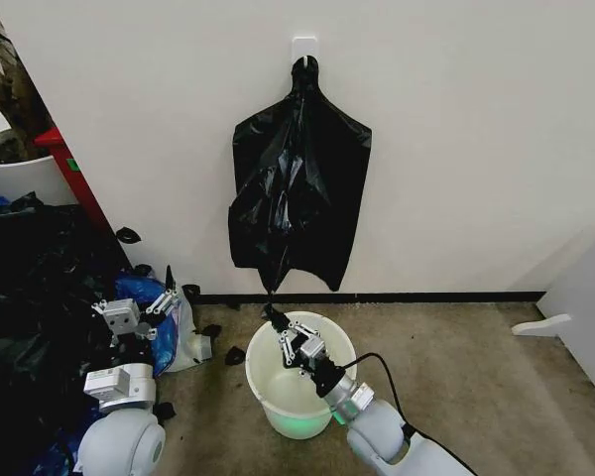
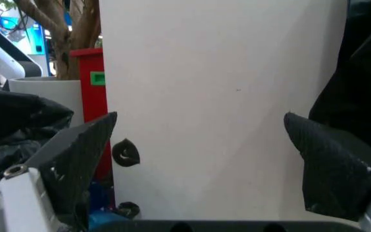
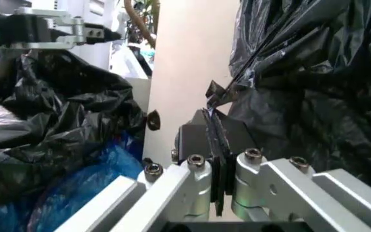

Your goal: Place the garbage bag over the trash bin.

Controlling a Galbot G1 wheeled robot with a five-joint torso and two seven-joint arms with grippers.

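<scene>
Plastic, glossy and black, hangs flat against the wall: the garbage bag [image 1: 299,188] is hooked by its gathered neck on a small white wall hook [image 1: 304,47] and drapes straight down, its long axis vertical, its lowest corner drawn into a thin tail that runs down to the right gripper [image 1: 276,319]. In the right wrist view the two pads are pressed flat together with a sliver of black film pinched between them [image 3: 214,123], so that gripper is clenched on the bag's bottom tip. Directly below, the trash bin [image 1: 261,349] stands upright on the floor, mouth open and with no liner over its rim; the pinched tip sits over the bin's rim at about eleven o'clock, and the body of the bag lies toward twelve o'clock from the fingers, up the wall. The right arm is plainly the nearer one. The left gripper [image 1: 142,307] waits toward nine o'clock of the bin, above a heap of black and blue bags [image 1: 144,290], its fingers [image 2: 76,154] spread wide and grasping nothing. No brand, label or readable writing shows on bag or bin.
</scene>
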